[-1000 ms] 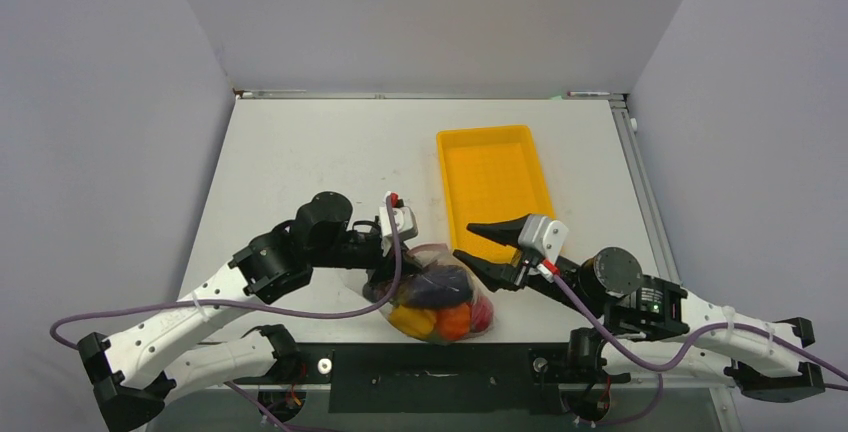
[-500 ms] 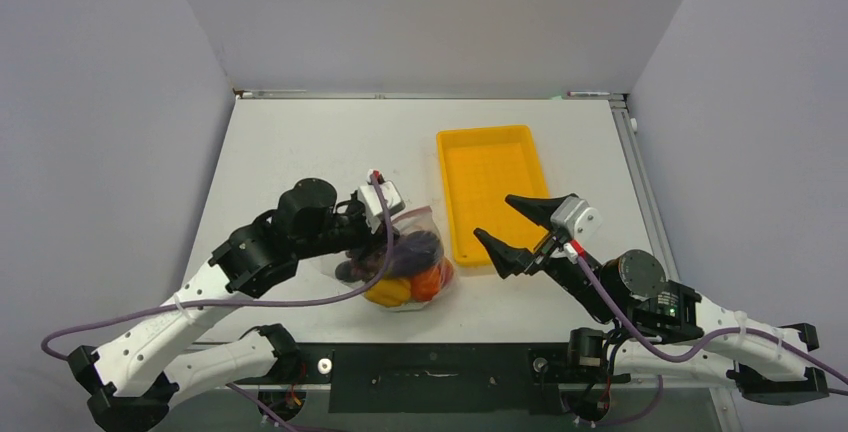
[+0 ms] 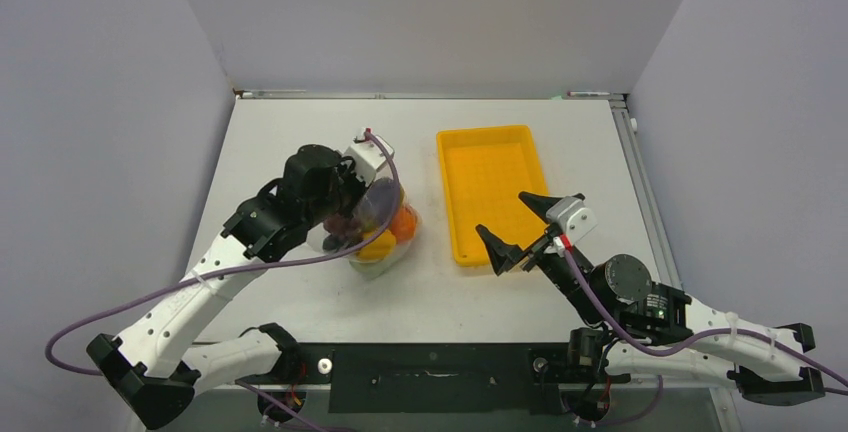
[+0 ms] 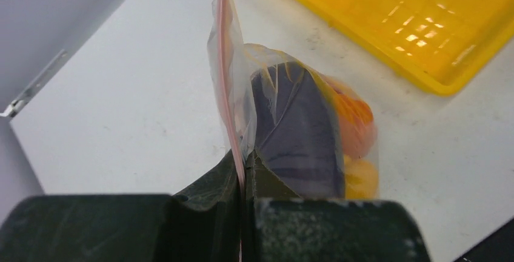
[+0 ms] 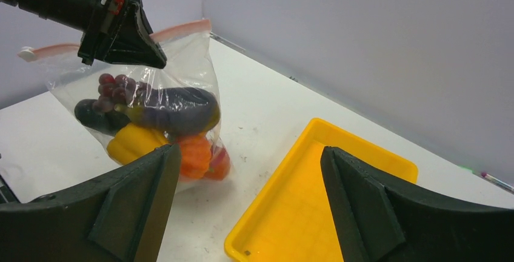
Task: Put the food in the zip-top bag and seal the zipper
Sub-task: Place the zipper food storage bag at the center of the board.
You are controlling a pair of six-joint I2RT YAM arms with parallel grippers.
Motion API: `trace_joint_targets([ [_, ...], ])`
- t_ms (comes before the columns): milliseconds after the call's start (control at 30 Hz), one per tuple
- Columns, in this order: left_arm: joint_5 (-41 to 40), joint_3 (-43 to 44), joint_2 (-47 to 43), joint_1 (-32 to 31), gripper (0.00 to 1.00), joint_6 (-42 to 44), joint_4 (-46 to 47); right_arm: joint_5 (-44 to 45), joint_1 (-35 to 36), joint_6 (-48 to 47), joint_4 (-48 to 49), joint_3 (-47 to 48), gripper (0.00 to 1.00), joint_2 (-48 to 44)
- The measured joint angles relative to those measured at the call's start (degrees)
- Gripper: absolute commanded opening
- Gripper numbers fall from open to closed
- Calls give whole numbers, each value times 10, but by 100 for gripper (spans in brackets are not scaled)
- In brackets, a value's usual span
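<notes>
The clear zip-top bag hangs from my left gripper, which is shut on its pink zipper strip. In the right wrist view the bag holds the food: grapes, a dark eggplant, a yellow pepper, an orange pepper and a red tomato. Its bottom rests on or just above the table. The zipper runs along the top edge. My right gripper is open and empty, over the near left corner of the yellow tray, well right of the bag.
The rigid yellow tray lies right of centre on the white table and has nothing in it; it also shows in the right wrist view. Grey walls stand round the table on three sides.
My left gripper has carried the bag up and away from the near edge toward the table's middle left. My right gripper has let go, opened wide and drawn back to the right.
</notes>
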Motion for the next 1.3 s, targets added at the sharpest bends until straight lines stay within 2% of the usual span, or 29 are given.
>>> trace_joint_targets([
  [133,-68,19,32,5,0,40,15,21,0,0,2,-3,94,-5],
  [333,-158,21,118,35,0,112,86,29,-3,0,6,-7,96,-20],
  [500,-202,32,187,68,0,162,150,29,-3,0,1,-7,97,-23],
  [667,-227,50,246,74,0,195,196,29,-3,3,-9,-7,98,-47],
  [833,-229,54,268,53,0,194,216,29,-3,9,-12,-7,99,-70],
  [1033,-227,54,293,-8,0,179,232,29,-3,13,-18,-7,99,-82],
  [1300,-211,59,314,-68,0,93,232,29,-3,37,-42,-7,100,-104],
])
